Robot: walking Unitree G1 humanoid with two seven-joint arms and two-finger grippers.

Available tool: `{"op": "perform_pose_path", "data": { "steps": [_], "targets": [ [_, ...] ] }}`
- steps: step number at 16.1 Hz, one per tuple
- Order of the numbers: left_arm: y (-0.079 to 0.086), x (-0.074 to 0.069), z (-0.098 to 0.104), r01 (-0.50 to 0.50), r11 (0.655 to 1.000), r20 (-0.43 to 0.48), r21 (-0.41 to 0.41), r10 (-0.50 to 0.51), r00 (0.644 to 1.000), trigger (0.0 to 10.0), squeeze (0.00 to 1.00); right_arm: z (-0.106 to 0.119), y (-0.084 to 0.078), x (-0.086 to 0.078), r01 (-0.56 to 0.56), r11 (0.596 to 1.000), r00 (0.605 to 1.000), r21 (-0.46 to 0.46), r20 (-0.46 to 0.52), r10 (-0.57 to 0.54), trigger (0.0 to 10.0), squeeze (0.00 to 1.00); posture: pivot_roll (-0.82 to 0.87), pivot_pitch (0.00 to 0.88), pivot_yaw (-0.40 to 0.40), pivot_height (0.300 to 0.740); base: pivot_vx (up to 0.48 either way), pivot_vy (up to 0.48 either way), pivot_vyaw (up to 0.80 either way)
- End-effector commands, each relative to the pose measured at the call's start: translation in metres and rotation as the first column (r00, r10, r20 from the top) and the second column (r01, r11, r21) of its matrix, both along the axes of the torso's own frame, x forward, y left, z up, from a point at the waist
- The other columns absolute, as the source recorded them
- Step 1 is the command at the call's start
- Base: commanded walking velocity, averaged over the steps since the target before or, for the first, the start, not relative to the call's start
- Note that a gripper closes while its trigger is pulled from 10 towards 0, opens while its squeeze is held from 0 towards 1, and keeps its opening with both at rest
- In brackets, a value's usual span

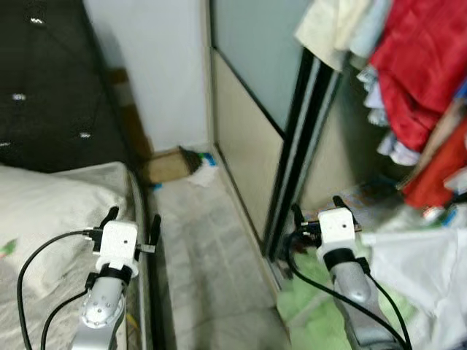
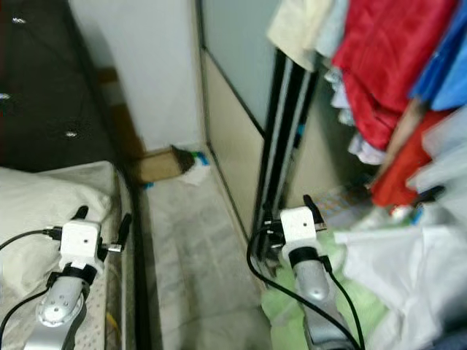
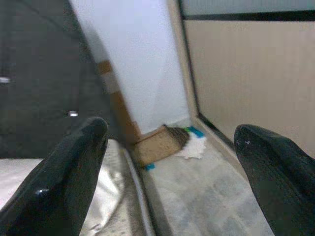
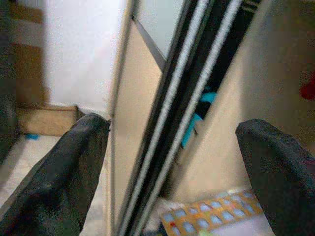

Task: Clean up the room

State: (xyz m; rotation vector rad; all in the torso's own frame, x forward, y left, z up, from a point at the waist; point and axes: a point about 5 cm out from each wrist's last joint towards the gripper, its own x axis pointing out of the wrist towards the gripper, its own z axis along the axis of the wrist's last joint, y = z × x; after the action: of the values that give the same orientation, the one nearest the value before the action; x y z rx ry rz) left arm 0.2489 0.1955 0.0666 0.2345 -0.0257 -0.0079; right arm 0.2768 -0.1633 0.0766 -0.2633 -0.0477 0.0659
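Both grippers are raised in front of me and stand open with nothing between their fingers. My left gripper (image 1: pixel 133 217) hovers over the edge of the bed (image 1: pixel 66 219). Beside the black track of the wardrobe's sliding door (image 1: pixel 252 146) is my right gripper (image 1: pixel 317 207). At the far end of the narrow floor strip lie a crumpled white scrap with blue bits (image 1: pixel 205 173) and a cardboard box, also seen as the scrap (image 3: pixel 196 145) and cardboard (image 3: pixel 156 145) in the left wrist view.
A dark padded headboard (image 1: pixel 51 80) rises at the left. Red and pale clothes (image 1: pixel 416 65) hang in the open wardrobe. White fabric (image 1: pixel 423 270) and something green (image 1: pixel 314 306) lie low at the right. A patterned orange sheet (image 4: pixel 206 219) lies on the wardrobe floor.
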Motion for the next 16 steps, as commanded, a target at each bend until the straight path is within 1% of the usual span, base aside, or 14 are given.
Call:
{"op": "perform_pose_path", "data": {
  "steps": [1,5,8,10,12,16],
  "targets": [
    [-0.004,-0.003,-0.001,0.004,1.000,-0.002,-0.001,-0.004,1.000,10.0,0.00,0.002,-0.003,0.001,0.001,1.000,1.000,-0.004,0.006,-0.001,10.0,0.00,0.09,0.020,-0.002,0.740,0.000,0.000,0.80],
    [-0.010,0.001,-0.002,0.001,1.000,0.002,-0.018,-0.001,1.000,10.0,0.00,0.002,-0.008,-0.001,-0.007,1.000,1.000,-0.025,0.003,0.007,10.0,0.00,0.05,0.019,-0.020,0.740,0.000,0.000,0.80],
    [-0.014,0.001,-0.005,0.030,0.999,-0.015,-0.019,-0.031,0.999,10.0,0.00,0.004,-0.011,-0.002,0.019,1.000,1.000,-0.024,0.010,-0.018,10.0,0.00,0.03,0.023,-0.001,0.740,0.000,0.000,0.80],
    [-0.016,0.004,-0.005,0.040,0.999,-0.015,-0.020,-0.040,0.999,10.0,0.00,0.001,-0.011,-0.006,0.020,1.000,1.000,-0.021,0.001,-0.020,10.0,0.00,0.03,0.020,0.004,0.740,0.000,0.000,0.80],
    [-0.016,0.005,-0.005,0.040,0.999,-0.017,-0.024,-0.040,0.999,10.0,0.00,0.000,-0.010,-0.006,0.020,1.000,1.000,-0.020,-0.002,-0.020,10.0,0.00,0.02,0.010,0.006,0.740,0.000,0.000,0.80],
    [-0.021,0.008,-0.007,0.048,0.998,-0.020,-0.028,-0.049,0.999,10.0,0.00,0.005,-0.011,0.005,0.020,1.000,1.000,-0.022,0.014,-0.020,10.0,0.00,0.03,0.000,0.006,0.740,0.000,0.000,0.79]
  ]
}}
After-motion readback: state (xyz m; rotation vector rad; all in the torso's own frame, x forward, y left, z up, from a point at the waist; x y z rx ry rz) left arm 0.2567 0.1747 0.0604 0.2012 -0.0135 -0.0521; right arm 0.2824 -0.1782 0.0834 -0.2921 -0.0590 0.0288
